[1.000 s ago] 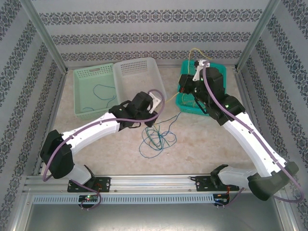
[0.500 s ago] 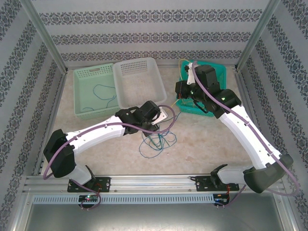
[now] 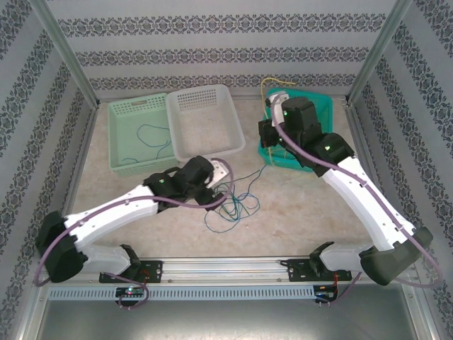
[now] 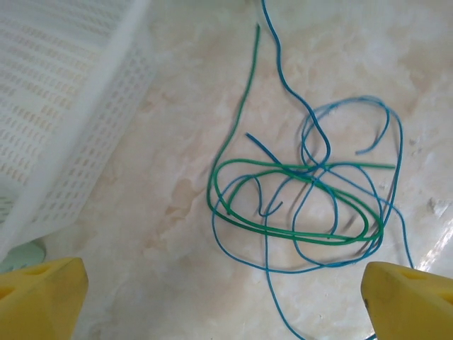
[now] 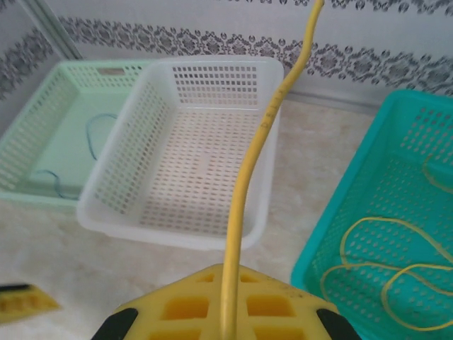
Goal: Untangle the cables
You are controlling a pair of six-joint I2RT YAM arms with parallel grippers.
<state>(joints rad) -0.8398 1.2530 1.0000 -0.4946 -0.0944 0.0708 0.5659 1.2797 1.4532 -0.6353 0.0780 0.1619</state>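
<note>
A tangle of blue cable (image 4: 318,134) and green cable (image 4: 297,234) lies loose on the marble table. My left gripper (image 4: 226,304) hovers well above the tangle's back-left side, open wide, its yellow fingertips (image 4: 39,297) far apart and nothing between them. From above, the left gripper (image 3: 223,183) sits at the tangle's (image 3: 232,205) left edge. My right gripper (image 5: 230,297) is shut on a yellow cable (image 5: 248,184) that rises from between its pads. The right gripper (image 3: 274,99) stands over the teal basket (image 3: 322,99), and more yellow cable (image 5: 396,276) loops inside that basket.
A white basket (image 3: 205,92) stands at the back centre, its corner (image 4: 106,78) close to my left gripper. Beside it a pale green basket (image 3: 117,134) holds a blue cable (image 3: 152,134). Patterned walls and metal posts close in the table.
My left gripper has opened, letting go of the yellow cable, and the left arm has drawn back and lowered. The right gripper has shifted slightly left, still clamped on the yellow cable.
</note>
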